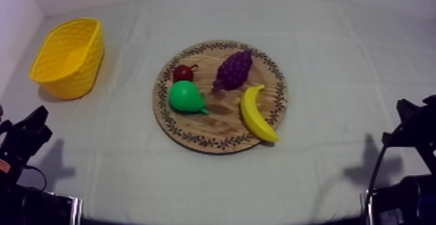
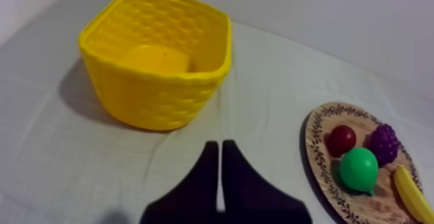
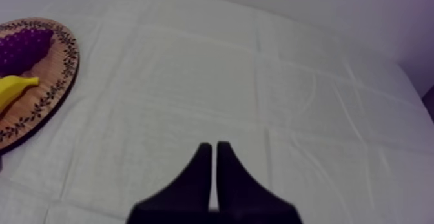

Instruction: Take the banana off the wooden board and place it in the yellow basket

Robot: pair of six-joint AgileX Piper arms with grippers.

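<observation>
The yellow banana [image 1: 257, 113] lies on the right part of the round wooden board [image 1: 220, 135] in the middle of the table. The yellow basket [image 1: 68, 57] stands empty at the far left. My left gripper [image 1: 36, 125] rests low at the left, shut on nothing, its fingers together [image 2: 221, 150] over the cloth between the basket [image 2: 158, 59] and the board [image 2: 316, 142], where the banana [image 2: 411, 194] lies. My right gripper [image 1: 407, 114] rests low at the right, shut as a narrow wedge [image 3: 214, 150], with the banana's tip [image 3: 14, 88] on the board [image 3: 45, 101] well off to its left.
On the board also lie a green pear [image 1: 187, 98], a bunch of purple grapes [image 1: 233, 69] and a small red fruit [image 1: 183, 72]. A pale wall runs behind the table's far edge.
</observation>
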